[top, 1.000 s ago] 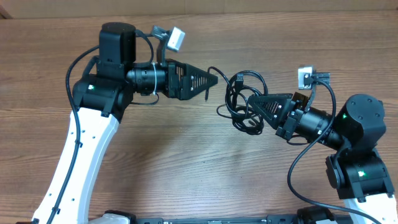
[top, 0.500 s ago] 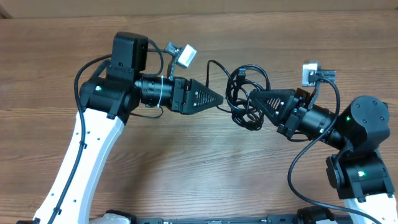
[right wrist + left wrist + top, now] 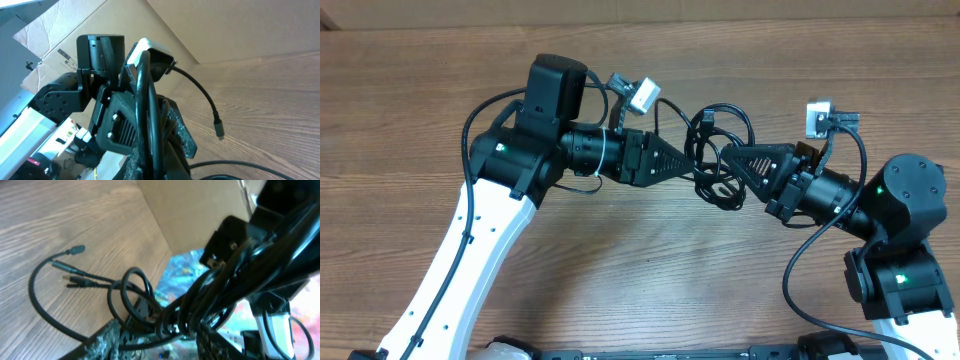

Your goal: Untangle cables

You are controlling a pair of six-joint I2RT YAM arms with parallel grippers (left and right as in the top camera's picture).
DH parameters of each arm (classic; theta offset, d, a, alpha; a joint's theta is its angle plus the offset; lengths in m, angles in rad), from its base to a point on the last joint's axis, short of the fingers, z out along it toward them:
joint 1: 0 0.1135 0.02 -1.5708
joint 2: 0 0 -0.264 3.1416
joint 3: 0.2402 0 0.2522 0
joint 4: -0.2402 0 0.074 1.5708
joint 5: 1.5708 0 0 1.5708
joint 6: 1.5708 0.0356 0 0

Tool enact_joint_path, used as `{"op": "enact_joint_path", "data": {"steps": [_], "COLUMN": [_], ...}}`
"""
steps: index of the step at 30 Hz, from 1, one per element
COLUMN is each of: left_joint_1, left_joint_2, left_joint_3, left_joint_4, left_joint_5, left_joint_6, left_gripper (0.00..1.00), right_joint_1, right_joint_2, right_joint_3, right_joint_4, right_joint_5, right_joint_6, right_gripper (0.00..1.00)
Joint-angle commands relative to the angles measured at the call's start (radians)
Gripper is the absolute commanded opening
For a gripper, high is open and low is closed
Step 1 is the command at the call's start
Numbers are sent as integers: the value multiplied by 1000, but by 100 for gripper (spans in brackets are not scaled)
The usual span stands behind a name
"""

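Note:
The cables (image 3: 720,113) are a knot of thin black loops held well above the wooden table (image 3: 620,270), between the two arms. My right gripper (image 3: 727,152) comes in from the right and is shut on the bundle; in its wrist view the cords (image 3: 150,95) run straight up between its fingers (image 3: 165,150). My left gripper (image 3: 692,166) reaches in from the left, its fingers either side of several loops (image 3: 135,287). Whether its jaws (image 3: 160,337) press on them I cannot tell. Loose plug ends (image 3: 75,250) stick out in the air, and one plug (image 3: 219,132) dangles.
A cardboard wall (image 3: 650,8) runs along the far edge of the table. Both arms' thick black wires and white wrist cameras (image 3: 640,93) crowd the middle. The white arm bases stand at the near edge, left (image 3: 450,280) and right (image 3: 900,280).
My left arm has moved right, into the cable bundle, and its jaws have narrowed around the loops. My right gripper has kept its hold and barely shifted.

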State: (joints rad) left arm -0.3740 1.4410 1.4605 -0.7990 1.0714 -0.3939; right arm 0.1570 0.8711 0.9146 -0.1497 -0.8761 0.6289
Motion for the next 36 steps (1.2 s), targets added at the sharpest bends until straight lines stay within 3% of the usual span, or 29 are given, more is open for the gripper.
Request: {"op": "enact_joint_path", "data": {"steps": [1, 6, 9, 10, 12, 18, 19, 20, 22, 24, 26, 29, 31, 33, 36], "left_joint_1": [-23, -82, -109, -114, -118, -117, -117, -117, -116, -101, -75, -50, -45, -45, -45], "left_joint_2": [-6, -5, -5, -5, -5, -5, -5, -5, -5, -5, -5, -5, -5, -5, -5], "left_joint_3": [8, 8, 8, 8, 8, 8, 8, 8, 8, 8, 8, 8, 8, 8, 8], "left_joint_4": [72, 175, 179, 179, 176, 174, 170, 167, 166, 125, 92, 89, 89, 84, 70], "left_joint_5": [-58, -74, -104, -103, -104, -102, -103, -104, -126, -217, -243, -241, -240, -240, -240], "left_joint_6": [-98, -139, -139, -140, -142, -157, -156, -142, -92, -92, -92, -90, 3, 172, 265], "left_gripper": [45, 45, 33, 22, 10, 4, 4, 4, 4, 4, 4, 4, 4, 4, 4], "right_joint_1": [-1, 0, 0, 0, 0, 0, 0, -1, -1, -1, -1, -1, -1, -1, -1], "right_joint_2": [-5, -5, -5, -5, -5, -5, -4, -4, -4, -4, -4, -4, -4, -4, -4], "right_joint_3": [19, 19, 19, 19, 19, 19, 19, 19, 19, 19, 19, 19, 19, 19, 19], "right_joint_4": [14, 6, 6, 6, 5, -48, -61, -76, -89, -96, -140, -244, -285, -310, -319], "right_joint_5": [-24, -24, -23, -23, -23, 35, 46, 51, 53, 65, 125, 214, 237, 280, 292], "right_joint_6": [4, 3, 3, 3, -2, -32, -32, -35, -35, -35, -35, -27, -27, -26, -27], "right_gripper": [4, 4, 4, 4, 4, 5, 14, 32, 56, 79, 89, 95, 96, 96, 96]}}
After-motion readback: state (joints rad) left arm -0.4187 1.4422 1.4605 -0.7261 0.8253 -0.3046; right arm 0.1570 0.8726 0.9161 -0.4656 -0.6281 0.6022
